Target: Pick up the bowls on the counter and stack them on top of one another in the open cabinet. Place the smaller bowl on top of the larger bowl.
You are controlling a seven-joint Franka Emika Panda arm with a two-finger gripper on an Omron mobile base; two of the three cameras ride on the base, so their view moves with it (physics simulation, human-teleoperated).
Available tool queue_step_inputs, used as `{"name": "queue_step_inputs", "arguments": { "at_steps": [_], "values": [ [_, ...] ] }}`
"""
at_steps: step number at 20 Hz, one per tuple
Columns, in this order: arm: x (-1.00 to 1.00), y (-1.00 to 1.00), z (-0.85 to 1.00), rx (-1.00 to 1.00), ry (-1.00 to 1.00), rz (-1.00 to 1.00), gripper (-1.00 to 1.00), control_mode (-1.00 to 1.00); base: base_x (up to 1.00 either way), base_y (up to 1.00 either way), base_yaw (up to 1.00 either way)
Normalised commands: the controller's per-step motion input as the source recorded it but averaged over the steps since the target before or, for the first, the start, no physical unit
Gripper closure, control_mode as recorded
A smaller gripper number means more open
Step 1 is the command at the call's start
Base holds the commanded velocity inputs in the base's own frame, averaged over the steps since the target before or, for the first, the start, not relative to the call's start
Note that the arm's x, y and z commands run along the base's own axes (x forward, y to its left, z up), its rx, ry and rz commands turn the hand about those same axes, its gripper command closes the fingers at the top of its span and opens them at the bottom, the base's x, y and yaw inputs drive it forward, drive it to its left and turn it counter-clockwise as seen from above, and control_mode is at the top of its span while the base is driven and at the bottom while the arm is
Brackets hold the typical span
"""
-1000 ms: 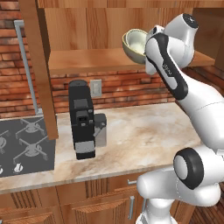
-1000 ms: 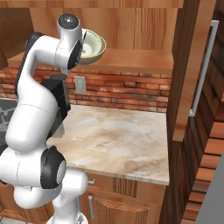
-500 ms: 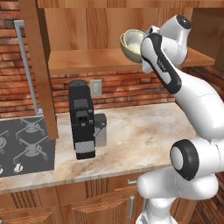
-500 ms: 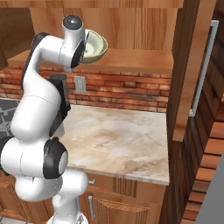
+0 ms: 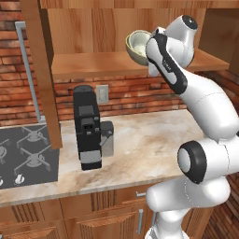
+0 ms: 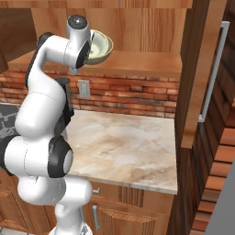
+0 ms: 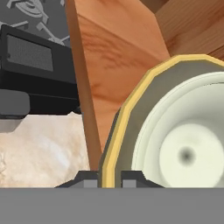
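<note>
The larger bowl, olive-tan outside and grey-olive inside, hangs tipped on its side just above the plank shelf of the open cabinet. From the right it shows as the same bowl over the shelf. My gripper is shut on its yellowish rim, and the bowl takes up most of the hand view. The counter lies well below. The smaller bowl is nested inside the larger one.
A black coffee machine stands on the counter under the shelf, left of the arm. A dark stove top lies at the far left. Open cabinet doors hang at the left and at the right, each with a steel handle.
The bowl has edged slightly up and leftward over the shelf with the gripper still shut on it. The arm's elbow has risen a little.
</note>
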Motion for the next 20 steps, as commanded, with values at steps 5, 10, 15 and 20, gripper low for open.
{"name": "queue_step_inputs", "arguments": {
  "at_steps": [5,10,15,20],
  "values": [
    [0.15,0.00,0.00,-0.03,0.14,0.00,1.00,-1.00,0.00,0.00,0.00],
    [0.16,0.00,0.00,-0.01,0.16,0.00,1.00,-1.00,0.00,0.00,0.00],
    [0.28,0.00,0.00,0.00,0.11,0.00,1.00,-1.00,0.00,0.00,0.00],
    [0.24,0.00,-0.17,0.00,0.01,0.00,1.00,-1.00,0.00,0.00,0.00]
  ]
}}
